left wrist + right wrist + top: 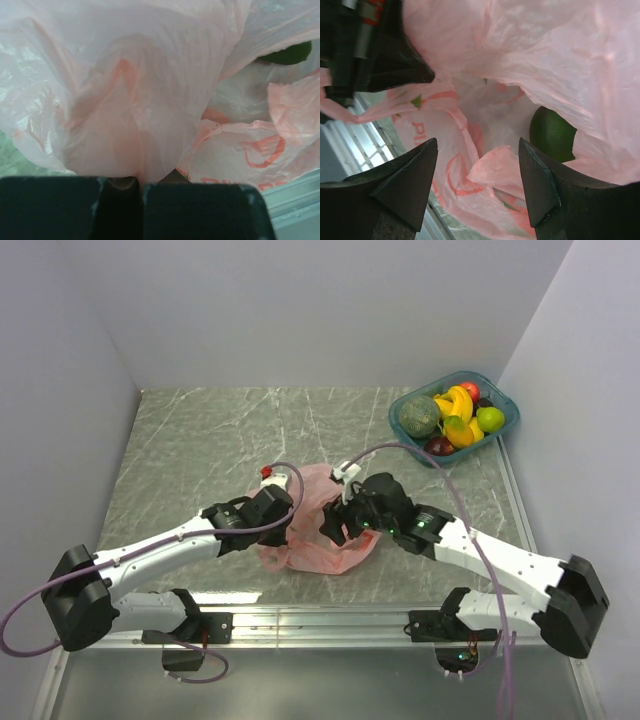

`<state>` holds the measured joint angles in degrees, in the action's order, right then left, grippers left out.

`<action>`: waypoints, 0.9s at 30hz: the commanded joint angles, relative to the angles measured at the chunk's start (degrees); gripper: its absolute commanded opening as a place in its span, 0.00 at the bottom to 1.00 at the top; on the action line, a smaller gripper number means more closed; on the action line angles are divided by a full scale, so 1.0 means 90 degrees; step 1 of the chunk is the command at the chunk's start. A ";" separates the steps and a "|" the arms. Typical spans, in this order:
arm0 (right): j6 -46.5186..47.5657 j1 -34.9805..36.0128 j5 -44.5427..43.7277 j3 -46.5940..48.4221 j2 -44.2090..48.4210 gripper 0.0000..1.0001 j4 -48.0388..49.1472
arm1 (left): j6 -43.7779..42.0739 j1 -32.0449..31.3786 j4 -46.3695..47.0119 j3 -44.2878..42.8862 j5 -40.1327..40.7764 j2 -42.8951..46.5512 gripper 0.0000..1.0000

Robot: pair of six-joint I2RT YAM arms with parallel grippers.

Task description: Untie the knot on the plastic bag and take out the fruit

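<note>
L gripper [140,184]: fingers closed on a fold of the plastic bag [125,100], pink film pinched btwn them and drawn up like a tent. R gripper [477,161]: jaws apart, nothing in them, nosed into the bag's mouth. Just past its tips a dark green fruit [551,135] lies inside, half under film, untouched.

Knot: we can't pick it out in any view. The mouth reads as open, so we judge untying done and extraction in hand.

Further out, the teal tray [500,430] at the far R of the table [200,440] holds bananas [458,405], a lime-green fruit [490,419] + others.

Next, we think: L holds the mouth wide. R advances, straddles the green fruit w/o snagging loose film, closes, lifts clear.
</note>
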<state>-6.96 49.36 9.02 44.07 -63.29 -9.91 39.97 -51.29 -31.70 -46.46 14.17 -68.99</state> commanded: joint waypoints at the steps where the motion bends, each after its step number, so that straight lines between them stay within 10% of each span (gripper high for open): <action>1: -0.0027 0.0169 -0.0482 0.0395 -0.0447 0.72 0.0008 | 0.0169 -0.0005 0.0397 0.0054 -0.0207 -0.0088 0.01; 27: -0.1072 0.0208 -0.2886 0.0893 -0.3250 0.80 -0.0529 | 0.0110 -0.0005 0.0759 0.0367 -0.0325 -0.0117 0.00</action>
<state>-13.96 51.03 -15.22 51.44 -89.25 -12.84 40.34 -51.31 -26.81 -43.33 11.84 -70.11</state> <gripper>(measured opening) 0.785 0.019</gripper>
